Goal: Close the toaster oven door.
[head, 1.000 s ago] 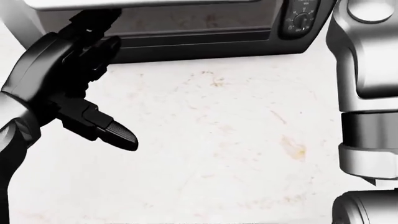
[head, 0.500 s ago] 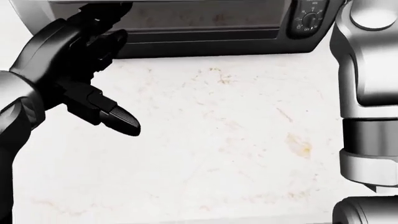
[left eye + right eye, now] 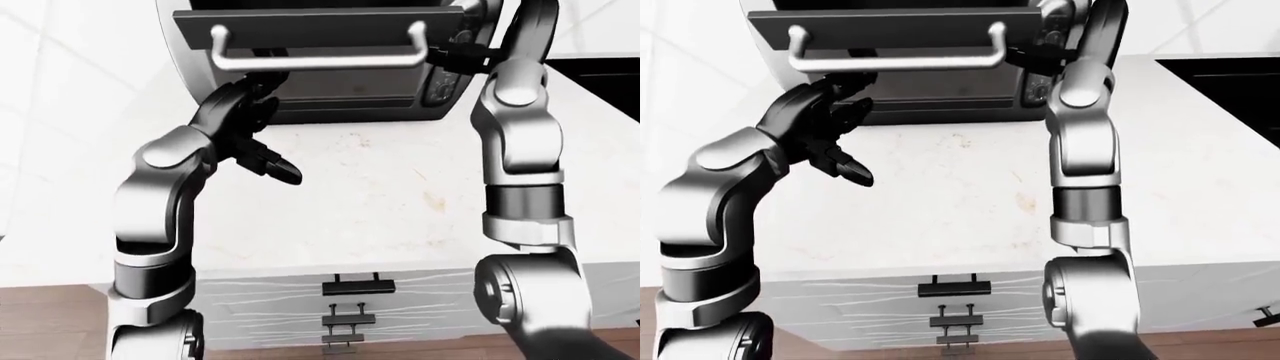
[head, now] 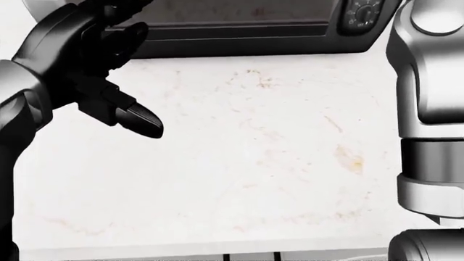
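The toaster oven (image 3: 330, 97) stands at the top of both eye views. Its dark door (image 3: 315, 28) juts out toward me, partly open, with a silver bar handle (image 3: 315, 60) along its edge. My left hand (image 3: 255, 124) is under the door's left part, fingers spread and reaching up to its underside, thumb (image 4: 141, 122) pointing down-right. My right hand (image 3: 468, 54) is raised at the door's right end beside the control knobs (image 4: 363, 11); its fingers are mostly hidden behind the forearm.
The oven sits on a white, lightly stained counter (image 4: 254, 163). Drawers with dark handles (image 3: 357, 285) lie below the counter's near edge. A black inset surface (image 3: 1230, 82) shows at the right of the right-eye view.
In the head view the scene has slid upward a little, bringing in the counter's near edge. My left hand has risen more than that, and the door's silver edge has left the top.
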Controlling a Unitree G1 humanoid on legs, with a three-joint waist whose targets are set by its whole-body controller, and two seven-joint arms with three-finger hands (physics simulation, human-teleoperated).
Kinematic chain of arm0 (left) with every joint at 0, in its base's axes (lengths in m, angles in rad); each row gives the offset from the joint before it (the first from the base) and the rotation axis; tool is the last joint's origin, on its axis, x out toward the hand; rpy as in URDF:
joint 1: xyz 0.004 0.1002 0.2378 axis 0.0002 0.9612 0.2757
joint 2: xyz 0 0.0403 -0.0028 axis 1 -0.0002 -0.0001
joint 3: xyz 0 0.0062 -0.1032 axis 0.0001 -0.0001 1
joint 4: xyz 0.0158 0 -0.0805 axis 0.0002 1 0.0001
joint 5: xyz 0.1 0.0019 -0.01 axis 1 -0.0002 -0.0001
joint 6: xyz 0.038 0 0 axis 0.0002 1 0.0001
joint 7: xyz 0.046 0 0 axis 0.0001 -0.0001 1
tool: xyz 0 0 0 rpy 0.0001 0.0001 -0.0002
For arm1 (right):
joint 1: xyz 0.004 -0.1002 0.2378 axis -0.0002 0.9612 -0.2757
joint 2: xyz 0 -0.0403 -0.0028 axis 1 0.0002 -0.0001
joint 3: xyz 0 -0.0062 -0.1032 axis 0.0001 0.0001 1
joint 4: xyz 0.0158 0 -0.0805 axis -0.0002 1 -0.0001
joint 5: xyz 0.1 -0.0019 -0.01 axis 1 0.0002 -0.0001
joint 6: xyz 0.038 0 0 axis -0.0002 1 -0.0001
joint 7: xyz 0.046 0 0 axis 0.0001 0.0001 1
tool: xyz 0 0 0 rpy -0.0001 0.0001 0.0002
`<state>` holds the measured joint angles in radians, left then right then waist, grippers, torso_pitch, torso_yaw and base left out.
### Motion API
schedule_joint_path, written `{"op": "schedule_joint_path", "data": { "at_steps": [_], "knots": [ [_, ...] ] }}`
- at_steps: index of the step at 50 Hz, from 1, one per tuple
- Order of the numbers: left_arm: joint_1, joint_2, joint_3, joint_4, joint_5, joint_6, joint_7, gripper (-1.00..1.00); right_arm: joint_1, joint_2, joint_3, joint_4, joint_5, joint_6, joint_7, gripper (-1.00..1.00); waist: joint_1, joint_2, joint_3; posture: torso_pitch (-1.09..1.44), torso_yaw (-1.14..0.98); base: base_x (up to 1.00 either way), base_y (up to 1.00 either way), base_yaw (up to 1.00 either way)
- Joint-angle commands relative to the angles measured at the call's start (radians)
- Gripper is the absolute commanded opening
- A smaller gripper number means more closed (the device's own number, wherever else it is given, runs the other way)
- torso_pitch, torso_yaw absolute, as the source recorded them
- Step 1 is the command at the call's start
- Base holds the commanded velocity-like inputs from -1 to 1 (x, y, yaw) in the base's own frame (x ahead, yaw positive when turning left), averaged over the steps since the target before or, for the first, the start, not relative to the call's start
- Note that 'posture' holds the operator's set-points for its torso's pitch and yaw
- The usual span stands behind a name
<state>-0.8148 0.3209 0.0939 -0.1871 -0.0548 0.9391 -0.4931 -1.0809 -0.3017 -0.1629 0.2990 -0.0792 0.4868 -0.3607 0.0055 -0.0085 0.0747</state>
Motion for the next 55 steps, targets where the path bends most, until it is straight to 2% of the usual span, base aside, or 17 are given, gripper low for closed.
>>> {"op": "schedule_joint_path", "data": {
  "at_steps": [1,21,55],
  "knots": [
    [-0.067,0.016,0.046,-0.041,0.022,-0.081,0.053,1.0,-0.054,0.005,0.029,-0.069,0.026,-0.061,0.039,1.0,0.004,-0.006,-0.045,0.0,0.0,0.0,0.0,0.0],
    [-0.251,0.039,0.047,0.165,0.002,-0.162,0.095,1.0,-0.06,-0.005,0.024,-0.061,0.031,-0.061,0.035,1.0,0.006,-0.007,-0.043,0.0,0.0,0.0,0.0,0.0],
    [-0.405,0.063,0.043,0.45,0.014,-0.301,0.119,1.0,-0.043,-0.012,0.021,-0.067,0.013,-0.066,0.03,1.0,0.015,-0.005,-0.041,0.0,0.0,0.0,0.0,0.0]
  ]
}}
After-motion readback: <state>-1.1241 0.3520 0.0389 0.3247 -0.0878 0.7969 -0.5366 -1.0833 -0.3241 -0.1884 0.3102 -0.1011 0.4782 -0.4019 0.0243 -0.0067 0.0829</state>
